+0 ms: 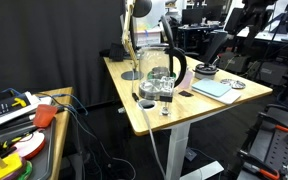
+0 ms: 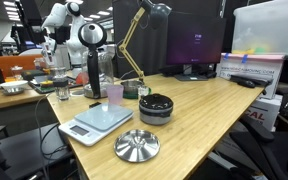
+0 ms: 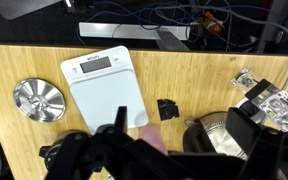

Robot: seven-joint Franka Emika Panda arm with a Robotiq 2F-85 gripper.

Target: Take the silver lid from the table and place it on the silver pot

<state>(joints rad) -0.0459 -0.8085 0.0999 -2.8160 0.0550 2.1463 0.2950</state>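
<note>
Silver lid [image 3: 39, 100] just beside scale [image 3: 106, 92], its label [image 3: 94, 63] unreadably small

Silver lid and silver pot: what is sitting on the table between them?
A flat grey-blue scale lies between the silver lid and the silver pot, plainest in the wrist view; a small black piece lies there too.

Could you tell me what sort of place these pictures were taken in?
Most likely a lab or office workspace: the wooden desk carries a monitor and a desk lamp, and a side bench is strewn with tools.
</note>
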